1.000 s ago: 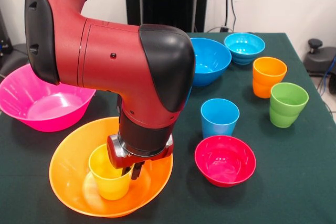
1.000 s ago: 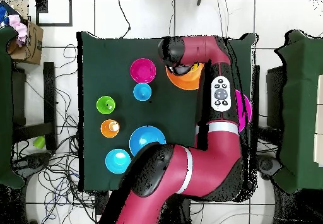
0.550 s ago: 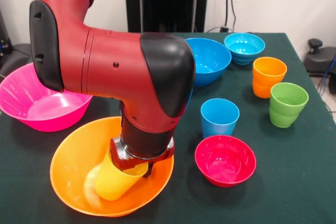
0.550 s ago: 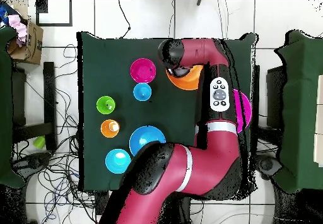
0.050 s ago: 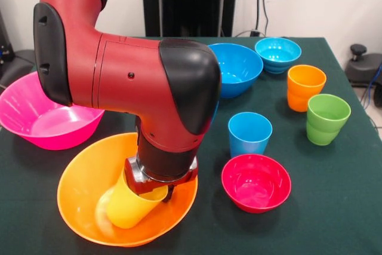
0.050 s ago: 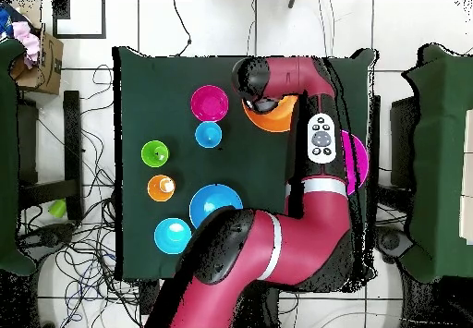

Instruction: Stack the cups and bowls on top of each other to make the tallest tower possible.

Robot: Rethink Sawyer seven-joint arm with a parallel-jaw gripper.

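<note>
Tilted yellow cup (image 5: 128, 204) inside large orange bowl (image 5: 83, 174)

Tilted cup (image 5: 128, 204) inside bowl (image 5: 83, 177)

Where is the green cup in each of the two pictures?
Front view: the green cup stands at the right, on the table.
Overhead view: the green cup sits at the left, about mid-height.
Shared landmark: the orange cup stands right beside it in both.
</note>
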